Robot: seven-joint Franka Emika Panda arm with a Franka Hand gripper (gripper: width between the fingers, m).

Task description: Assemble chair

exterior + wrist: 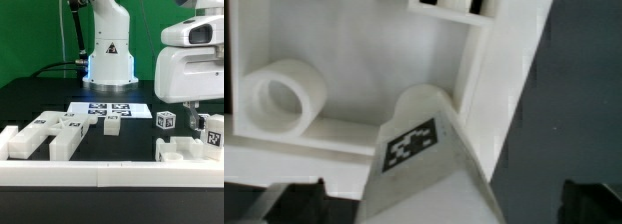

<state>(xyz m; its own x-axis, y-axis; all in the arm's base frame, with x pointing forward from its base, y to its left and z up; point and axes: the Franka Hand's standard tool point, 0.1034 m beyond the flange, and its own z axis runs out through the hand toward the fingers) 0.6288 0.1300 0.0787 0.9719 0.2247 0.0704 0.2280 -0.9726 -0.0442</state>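
Observation:
My gripper [196, 118] hangs at the exterior view's right, over a white chair part [183, 151] near the front rail. In the wrist view this part [349, 60] is a walled slab with a hollow round socket [285, 96]. A tagged wedge-shaped piece [423, 150] rises between my fingers. The gripper [441, 203] is open; its dark fingertips [299, 202] stand on either side of the wedge, with a gap on the far side. Other tagged white parts lie at the exterior view's left [45, 135], in the middle [112, 125] and at the right [166, 120], [213, 132].
The marker board [110, 108] lies flat in the middle of the black table. A white border rail [100, 176] runs along the front. The robot base [108, 50] stands at the back, in front of a green backdrop.

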